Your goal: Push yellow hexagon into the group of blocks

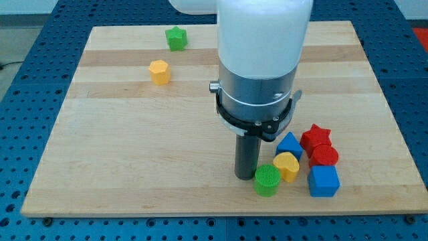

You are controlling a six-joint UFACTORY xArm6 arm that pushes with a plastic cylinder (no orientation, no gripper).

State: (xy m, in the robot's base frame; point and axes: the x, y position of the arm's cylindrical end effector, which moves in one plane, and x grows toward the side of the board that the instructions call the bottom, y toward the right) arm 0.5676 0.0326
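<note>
The yellow hexagon lies alone at the upper left of the wooden board. The group sits at the lower right: a green cylinder, a yellow heart-shaped block, a blue triangle, a red star, a red block and a blue cube. My tip stands just left of the green cylinder, close to or touching it, far to the lower right of the yellow hexagon.
A green star-like block lies near the view's top, up and right of the yellow hexagon. The arm's white and grey body hides the board's upper middle. A blue perforated table surrounds the board.
</note>
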